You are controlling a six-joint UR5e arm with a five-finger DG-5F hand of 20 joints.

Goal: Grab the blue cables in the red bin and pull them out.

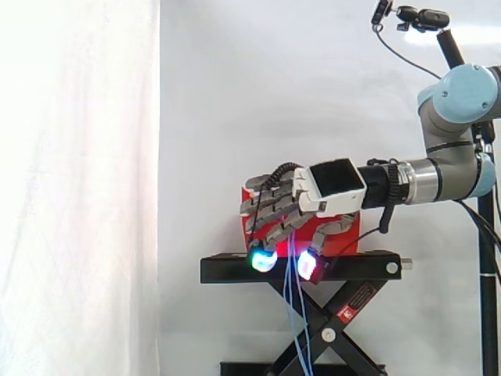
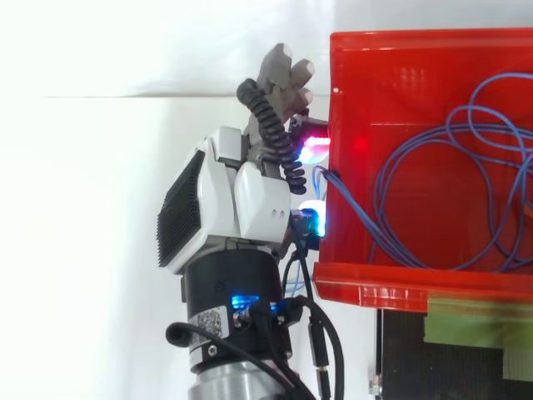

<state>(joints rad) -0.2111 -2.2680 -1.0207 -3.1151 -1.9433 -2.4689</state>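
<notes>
1. Just outside one wall of the red plastic bin (image 2: 375, 287), the one on the left in the top view, the hand (image 2: 237, 196) hangs close against the bin.
2. The hand's fingers are curled downward toward the thumb. Their glowing fingertips (image 1: 263, 261) sit level with the bottom of the bin.
3. Between those pads run the thin blue cables (image 1: 291, 305), not yet pinched.
4. Inside the bin, most of the cable length lies in loose loops on the floor. A few strands climb over the wall beside the hand and reach between its pads.
5. Below the bin, the strands drop straight down from between the pads. They pass the front edge of the black scissor stand (image 1: 352, 268) that carries the bin.
6. Behind the bin hangs a white curtain (image 1: 78, 188).
</notes>
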